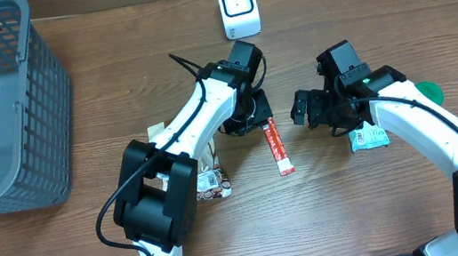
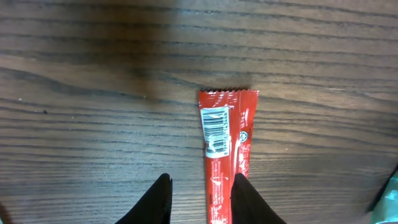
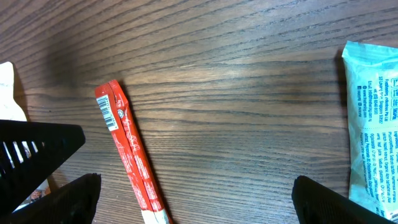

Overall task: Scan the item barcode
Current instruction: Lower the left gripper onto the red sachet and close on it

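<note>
One red packet (image 2: 227,143) under left gripper (image 2: 202,179)

Sachet (image 2: 228,155) glossy red plastic (crimped end); table (image 2: 93,62) matt wood grain; basket (image 1: 48,108) grey plastic mesh.

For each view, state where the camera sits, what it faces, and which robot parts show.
Overhead: above the table, facing down on basket, scanner and red packet; left arm and right arm show.
Left wrist: on the left arm, facing down at the barcode; its fingertips show.
Right wrist: on the right arm, facing down at teal packet; its fingers show.
Shared: the red packet.
</note>
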### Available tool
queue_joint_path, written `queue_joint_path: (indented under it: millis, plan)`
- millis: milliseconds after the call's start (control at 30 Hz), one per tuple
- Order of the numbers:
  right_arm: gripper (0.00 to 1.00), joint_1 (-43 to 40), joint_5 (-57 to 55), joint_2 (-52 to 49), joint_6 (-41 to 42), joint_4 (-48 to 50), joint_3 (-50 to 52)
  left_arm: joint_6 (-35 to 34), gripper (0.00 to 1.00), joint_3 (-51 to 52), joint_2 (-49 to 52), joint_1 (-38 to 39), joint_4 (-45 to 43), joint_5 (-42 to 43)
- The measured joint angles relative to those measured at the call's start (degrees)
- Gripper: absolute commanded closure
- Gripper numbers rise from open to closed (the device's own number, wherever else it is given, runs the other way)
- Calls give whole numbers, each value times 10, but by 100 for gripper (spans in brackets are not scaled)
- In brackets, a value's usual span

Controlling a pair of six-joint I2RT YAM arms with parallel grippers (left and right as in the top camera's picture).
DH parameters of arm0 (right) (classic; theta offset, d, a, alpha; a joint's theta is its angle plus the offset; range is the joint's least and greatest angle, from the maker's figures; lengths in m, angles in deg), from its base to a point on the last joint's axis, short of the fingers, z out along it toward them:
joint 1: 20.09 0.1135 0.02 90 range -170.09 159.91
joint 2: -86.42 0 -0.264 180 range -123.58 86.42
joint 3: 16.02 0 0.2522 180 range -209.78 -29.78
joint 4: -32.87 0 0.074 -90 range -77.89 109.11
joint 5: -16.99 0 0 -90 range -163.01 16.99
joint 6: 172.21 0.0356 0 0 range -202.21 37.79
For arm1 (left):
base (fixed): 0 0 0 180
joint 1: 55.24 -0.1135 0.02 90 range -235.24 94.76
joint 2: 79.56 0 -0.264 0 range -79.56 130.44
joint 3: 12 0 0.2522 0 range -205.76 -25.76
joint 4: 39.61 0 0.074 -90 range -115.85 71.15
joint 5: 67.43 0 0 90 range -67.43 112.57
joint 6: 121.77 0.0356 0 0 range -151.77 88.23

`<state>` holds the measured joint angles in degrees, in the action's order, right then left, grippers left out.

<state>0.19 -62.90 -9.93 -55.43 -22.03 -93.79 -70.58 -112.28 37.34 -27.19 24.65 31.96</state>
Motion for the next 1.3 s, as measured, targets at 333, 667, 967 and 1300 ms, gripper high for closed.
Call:
queue_joint_path:
  millis: [333, 667, 967, 1300]
  plan:
    - [0, 0, 0, 0, 0, 0, 0, -3, 78, 0, 0, 3, -4, -19]
    - [0, 0, 0, 0, 0, 0, 0, -15, 76, 0, 0, 19, -13, -39]
    - [0, 0, 0, 0, 0, 0, 0, -17, 73, 0, 0, 19, -13, -41]
    - [0, 0, 0, 0, 0, 0, 0, -28, 73, 0, 0, 20, -15, -45]
